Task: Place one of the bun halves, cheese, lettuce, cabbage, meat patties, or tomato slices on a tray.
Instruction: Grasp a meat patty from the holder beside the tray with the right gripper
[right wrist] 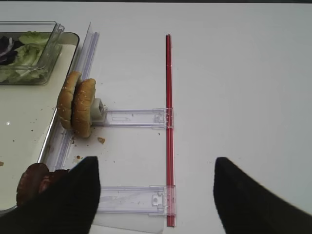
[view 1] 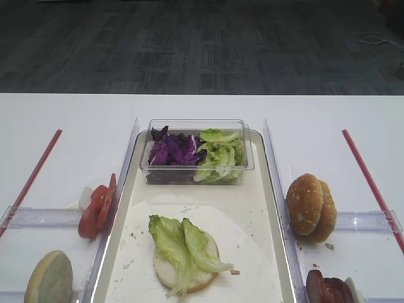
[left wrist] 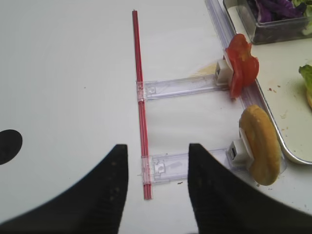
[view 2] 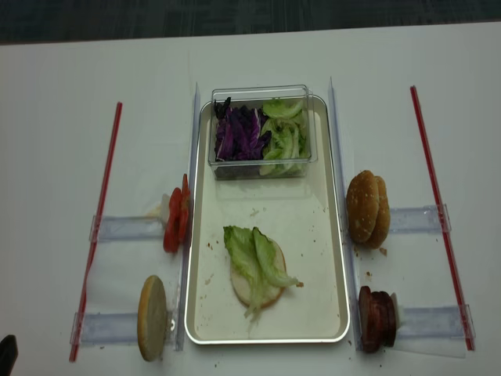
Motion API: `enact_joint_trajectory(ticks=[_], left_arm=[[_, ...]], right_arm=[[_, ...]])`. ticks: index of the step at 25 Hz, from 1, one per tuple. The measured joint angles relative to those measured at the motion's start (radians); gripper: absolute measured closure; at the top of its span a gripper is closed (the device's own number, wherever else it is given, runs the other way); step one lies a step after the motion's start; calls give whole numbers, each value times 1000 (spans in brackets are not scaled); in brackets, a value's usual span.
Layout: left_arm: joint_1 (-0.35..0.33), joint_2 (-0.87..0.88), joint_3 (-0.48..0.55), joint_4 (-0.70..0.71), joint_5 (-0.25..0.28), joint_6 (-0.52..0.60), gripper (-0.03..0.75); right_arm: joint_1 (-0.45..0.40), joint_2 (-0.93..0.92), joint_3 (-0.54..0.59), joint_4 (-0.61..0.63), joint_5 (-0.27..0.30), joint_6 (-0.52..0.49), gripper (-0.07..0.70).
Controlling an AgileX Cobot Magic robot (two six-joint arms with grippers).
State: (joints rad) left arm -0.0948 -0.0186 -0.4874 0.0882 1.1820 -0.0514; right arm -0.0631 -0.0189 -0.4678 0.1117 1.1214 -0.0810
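Cream-coloured long rectangular tray w/ shiny metal rim (view 2: 200,235) sits mid-counter and already carries 1 pale flat-cut bun half (view 2: 258,283) w/ light green crinkly lettuce leaves (view 2: 252,262) laid on top. Small clear plastic tub (view 2: 261,131) at the tray's far end holds dark purple shredded cabbage (view 2: 239,135) plus more green leaves.

Step in hand, as I read it: between placements, picking the next layer. Neither arm shows in the 2 high views.

Right jaws (right wrist: 155,197): spread wide, nothing between them, hovering over bare white counter (right wrist: 234,87). Just beyond and left of the left finger sit the dark brown round meat patties (right wrist: 34,181), stood on edge in a clear plastic holder by the tray rim. Farther ahead, also left of the jaws, 2 golden speckled bun tops (right wrist: 77,107) stand on edge in the next holder. Thin red rod (right wrist: 168,126) runs straight ahead between the fingers.

Left jaws (left wrist: 157,187): fingers apart, empty. Ahead and right of them, 1 golden bun half (left wrist: 261,145) stands on edge; beyond it, bright red tomato slices (left wrist: 241,68) in their holder. Tray edge lies further right.

Next move, my guess: patty or tomato onto the lettuce. Patty is nearest the right jaws. That needs a swing left, jaws lined up across 1 disc's faces, then lift clear of the holder and carry over the rim to the stack w/o dragging the leaves off.
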Motion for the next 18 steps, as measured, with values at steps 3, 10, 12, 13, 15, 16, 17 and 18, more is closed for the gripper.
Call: enact_joint_trajectory(ticks=[3, 10, 12, 13, 15, 16, 17, 18], left_arm=[[0, 0, 0, 0, 0, 0, 411], [0, 0, 0, 0, 0, 0, 411], [0, 0, 0, 0, 0, 0, 411], [0, 0, 0, 0, 0, 0, 411], [0, 0, 0, 0, 0, 0, 411], [0, 0, 0, 0, 0, 0, 411], [0, 0, 0, 0, 0, 0, 411], [0, 0, 0, 0, 0, 0, 411]], right_arm=[[0, 0, 0, 0, 0, 0, 132], [0, 0, 0, 6, 0, 2, 165], [0, 0, 0, 8, 0, 2, 184], [0, 0, 0, 11, 0, 2, 195], [0, 0, 0, 11, 0, 2, 210], [0, 0, 0, 11, -1, 2, 214], [0, 0, 0, 13, -1, 6, 217], [0, 0, 0, 13, -2, 8, 217]])
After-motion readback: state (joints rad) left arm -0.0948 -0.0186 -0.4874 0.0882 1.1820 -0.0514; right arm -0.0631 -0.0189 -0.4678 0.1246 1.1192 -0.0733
